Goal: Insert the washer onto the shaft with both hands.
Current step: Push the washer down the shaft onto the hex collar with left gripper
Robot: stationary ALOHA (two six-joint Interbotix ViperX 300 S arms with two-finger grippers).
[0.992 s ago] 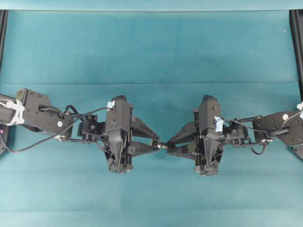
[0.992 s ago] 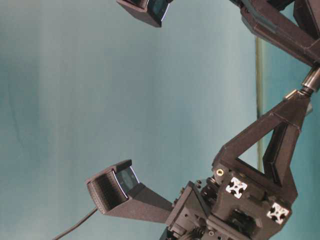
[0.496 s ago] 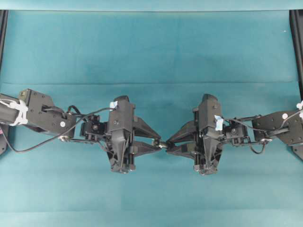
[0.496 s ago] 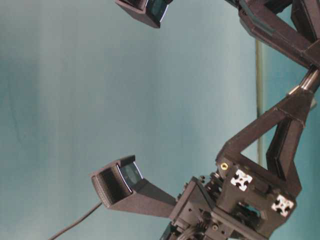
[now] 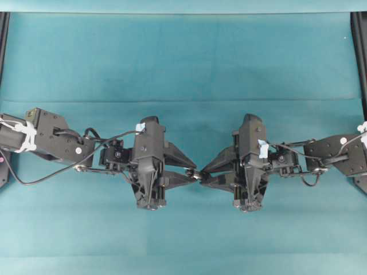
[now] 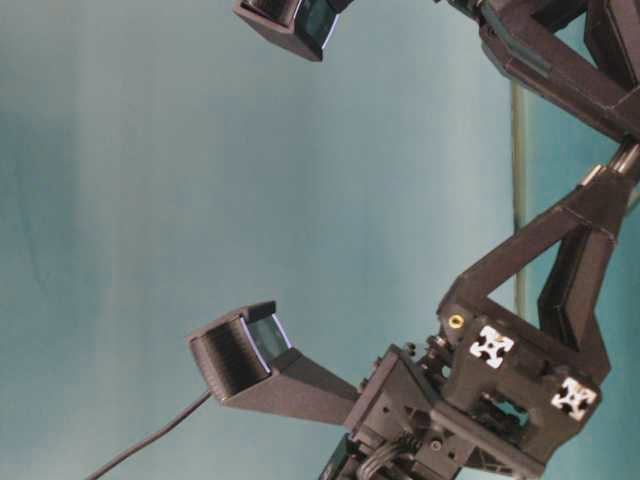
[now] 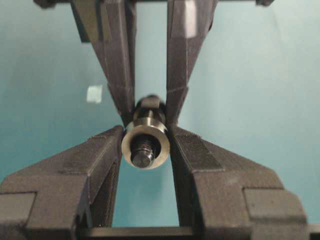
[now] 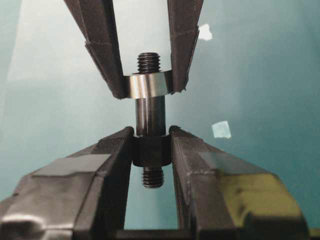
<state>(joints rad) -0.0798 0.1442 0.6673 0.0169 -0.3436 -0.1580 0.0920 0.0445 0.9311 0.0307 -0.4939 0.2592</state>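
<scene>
My left gripper (image 7: 146, 134) is shut on the washer (image 7: 145, 145), a silvery ring pinched by its rim. The shaft (image 8: 150, 116) passes through the ring's hole, and its threaded end (image 7: 143, 157) pokes out toward the left wrist camera. My right gripper (image 8: 151, 134) is shut on the shaft's thicker dark collar (image 8: 151, 150). In the right wrist view the washer (image 8: 146, 86) sits on the rod a little short of the collar. Overhead, the left gripper (image 5: 191, 173) and the right gripper (image 5: 205, 176) meet tip to tip above the cloth.
A teal cloth (image 5: 183, 63) covers the table. Black frame rails stand at the right edge (image 5: 360, 51) and the left edge (image 5: 3, 34). Small pale tape scraps (image 8: 220, 129) (image 7: 94, 93) lie on the cloth below the grippers.
The left gripper moved right toward the right gripper. The gap between the fingertips closed and the washer went further along the shaft. Both grips stayed the same.
</scene>
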